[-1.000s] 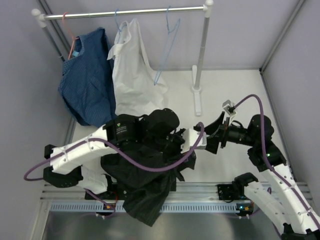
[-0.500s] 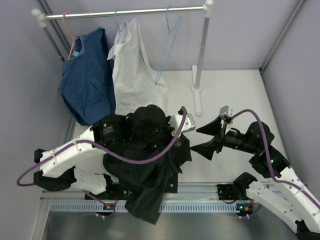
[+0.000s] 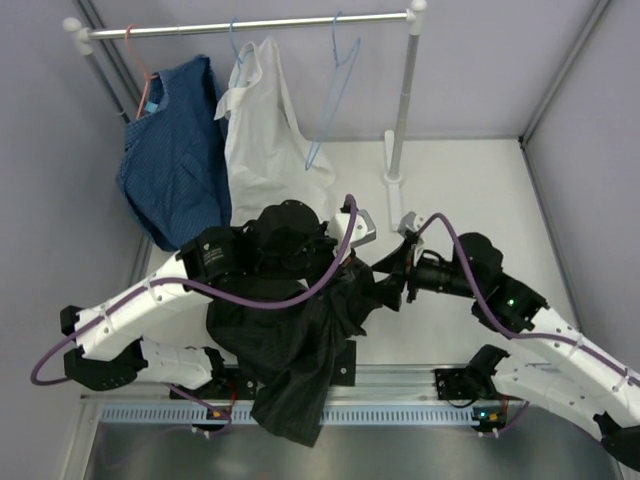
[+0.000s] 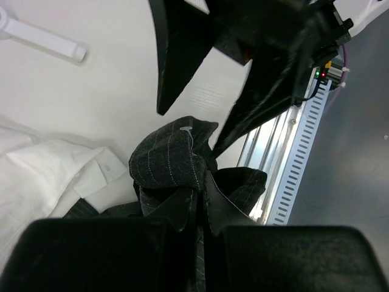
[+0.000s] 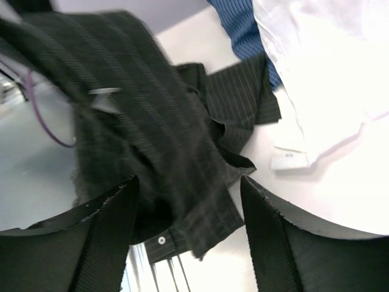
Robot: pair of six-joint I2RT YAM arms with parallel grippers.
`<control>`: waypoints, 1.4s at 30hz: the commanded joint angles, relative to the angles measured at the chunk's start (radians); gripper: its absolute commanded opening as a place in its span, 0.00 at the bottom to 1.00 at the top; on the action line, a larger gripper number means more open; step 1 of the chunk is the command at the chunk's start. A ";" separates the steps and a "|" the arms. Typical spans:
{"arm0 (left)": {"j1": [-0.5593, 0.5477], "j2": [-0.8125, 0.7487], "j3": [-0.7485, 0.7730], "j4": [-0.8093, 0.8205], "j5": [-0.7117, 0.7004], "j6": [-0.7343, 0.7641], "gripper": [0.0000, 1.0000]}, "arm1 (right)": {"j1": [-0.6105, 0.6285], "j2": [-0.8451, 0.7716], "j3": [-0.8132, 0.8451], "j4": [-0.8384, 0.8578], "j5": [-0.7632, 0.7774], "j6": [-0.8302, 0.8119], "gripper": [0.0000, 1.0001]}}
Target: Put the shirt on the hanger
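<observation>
Our left tool (image 4: 200,234) is closed on the shirt (image 3: 300,350) and holds it bunched above the near surface (image 3: 480,190), so a fold hangs free. The hanger (image 3: 331,108) hangs bare on the far rail (image 3: 250,24). Our right tool (image 5: 188,182) stands open around that fold, probably to take it.

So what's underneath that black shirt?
Under the black shirt you can see the white table and the metal rail at its near edge. The left arm covers part of its folds, and whatever else lies beneath is hidden.
</observation>
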 commanded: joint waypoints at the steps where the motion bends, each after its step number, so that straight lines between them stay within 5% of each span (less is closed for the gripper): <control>1: 0.009 -0.025 0.000 0.077 0.039 -0.007 0.00 | 0.040 0.069 0.055 0.073 0.093 -0.050 0.64; 3: 0.016 -0.029 -0.004 0.079 0.027 -0.011 0.00 | 0.071 0.124 0.065 0.076 0.101 -0.062 0.49; 4: 0.018 -0.031 -0.005 0.077 0.013 -0.019 0.00 | 0.080 0.150 0.072 0.077 0.107 -0.067 0.26; 6: 0.030 -0.037 0.003 0.077 -0.054 -0.030 0.00 | 0.109 0.162 0.077 0.077 0.142 -0.074 0.01; 9: 0.036 -0.043 0.025 0.077 -0.325 -0.054 0.07 | 0.115 0.123 0.082 0.068 0.384 -0.023 0.00; 11: 0.036 -0.049 0.055 0.077 -0.508 -0.060 0.10 | 0.114 0.069 0.121 0.006 0.753 0.034 0.00; 12: 0.036 -0.055 0.065 0.085 -0.685 -0.065 0.05 | 0.115 0.060 0.155 -0.051 0.993 0.113 0.00; 15: 0.036 -0.098 0.095 0.149 -0.785 -0.041 0.00 | 0.114 0.024 0.299 -0.194 1.184 0.134 0.00; 20: 0.036 -0.150 0.153 0.344 -0.702 0.082 0.00 | 0.114 0.059 0.549 -0.277 1.175 0.102 0.00; 24: 0.036 -0.088 0.167 0.367 -0.530 0.180 0.10 | 0.120 0.121 0.646 -0.400 0.985 0.154 0.00; 28: 0.038 -0.031 0.015 0.390 -0.495 0.130 0.12 | 0.138 0.043 0.451 -0.374 0.986 0.255 0.00; 33: 0.075 -0.032 -0.212 0.509 -0.440 -0.083 0.32 | 0.142 -0.060 0.223 -0.323 1.107 0.381 0.00; 36: 0.078 -0.064 -0.319 0.563 -0.446 -0.229 0.34 | 0.142 -0.049 0.175 -0.311 1.144 0.400 0.00; 42: 0.076 -0.135 -0.485 0.609 -0.375 -0.517 0.79 | 0.142 0.044 0.152 -0.253 1.152 0.403 0.00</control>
